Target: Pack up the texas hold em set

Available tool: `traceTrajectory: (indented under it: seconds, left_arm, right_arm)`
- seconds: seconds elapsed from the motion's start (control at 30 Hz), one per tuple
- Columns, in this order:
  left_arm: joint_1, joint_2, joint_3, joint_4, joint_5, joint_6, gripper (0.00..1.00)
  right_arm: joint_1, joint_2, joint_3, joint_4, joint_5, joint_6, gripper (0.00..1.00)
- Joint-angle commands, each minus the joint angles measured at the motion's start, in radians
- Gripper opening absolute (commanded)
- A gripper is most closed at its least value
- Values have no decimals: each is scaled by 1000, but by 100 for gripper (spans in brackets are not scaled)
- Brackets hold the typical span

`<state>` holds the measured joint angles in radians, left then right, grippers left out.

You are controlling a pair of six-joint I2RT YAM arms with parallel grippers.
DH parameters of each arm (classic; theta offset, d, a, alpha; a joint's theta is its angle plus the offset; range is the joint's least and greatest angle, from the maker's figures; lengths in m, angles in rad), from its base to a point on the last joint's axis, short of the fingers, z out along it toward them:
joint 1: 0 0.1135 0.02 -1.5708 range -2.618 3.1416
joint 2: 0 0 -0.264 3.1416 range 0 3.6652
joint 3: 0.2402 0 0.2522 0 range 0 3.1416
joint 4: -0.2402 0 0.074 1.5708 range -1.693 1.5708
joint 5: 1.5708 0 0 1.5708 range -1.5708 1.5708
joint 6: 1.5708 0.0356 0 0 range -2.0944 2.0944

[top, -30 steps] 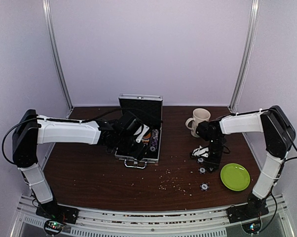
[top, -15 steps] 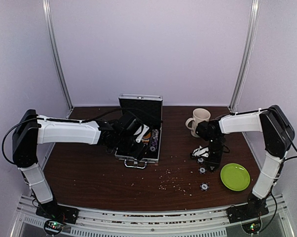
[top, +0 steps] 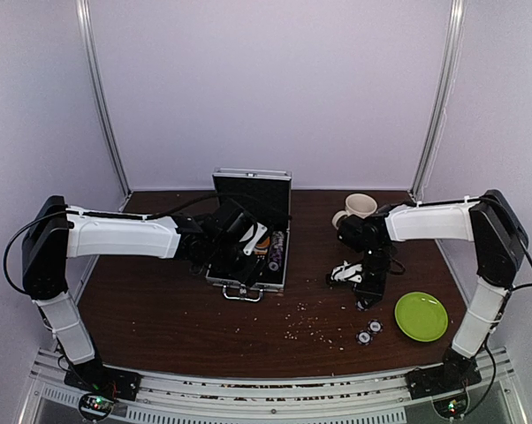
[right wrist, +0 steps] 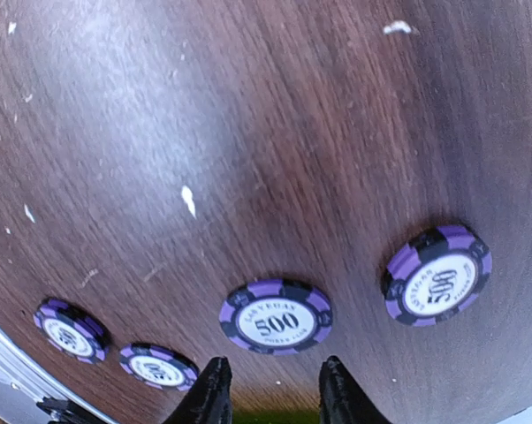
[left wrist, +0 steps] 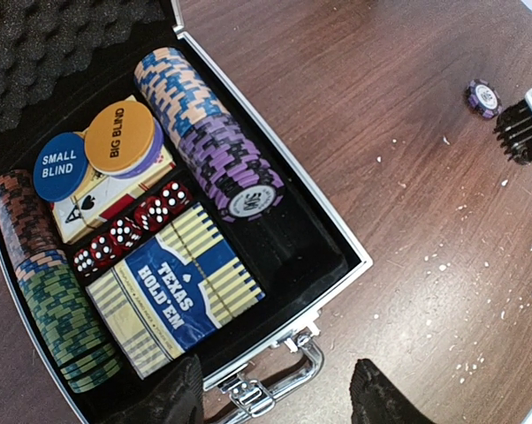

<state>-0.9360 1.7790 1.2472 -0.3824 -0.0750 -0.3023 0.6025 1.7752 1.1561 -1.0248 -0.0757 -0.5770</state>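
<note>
Texas hold em case (left wrist: 337, 225) lies open and mostly filled. Four loose purple chips (right wrist: 276, 315) lie flat, well apart from it, under my right pincer (right wrist: 270, 393). I can tell that pincer is open. My left pincer (left wrist: 279, 397) hovers apart over the case. I expect a flat chip could skid from the fingertips.

A robot lab, set up as a small test cell. Two white-and-black arms, the left arm (top: 116, 234) and the right arm (top: 434, 221), are bolted to a metal rail (top: 275, 389) along the near edge of a dark wood bench (top: 178, 309). Plain pale walls (top: 275, 88) close it in on three sides, with bare metal posts (top: 102, 106) standing in the back corners. Black cables (top: 14, 243) loop off the arms, and small lit boards sit at their bases.
</note>
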Motion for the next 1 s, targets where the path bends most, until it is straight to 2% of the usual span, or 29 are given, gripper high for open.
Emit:
traceTrajectory:
  seconds: [0.0, 0.17, 0.33, 0.5, 0.97]
  left_arm:
    - [-4, -24, -26, 19, -14, -8, 59]
    - [-4, -36, -40, 14, -28, -6, 59]
    - [-4, -24, -27, 10, -24, -1, 59]
    - [-4, -17, -14, -6, -22, -3, 59]
    - [-7, -13, -13, -23, -29, -25, 59]
  right_arm:
    - [8, -7, 13, -4, -21, 14, 38]
    - [18, -157, -95, -15, -101, -111, 49]
    - [19, -279, -236, 55, -124, -348, 52]
    - [43, -341, -313, 155, -131, -480, 55]
    - [70, -266, -384, 228, -91, -526, 57]
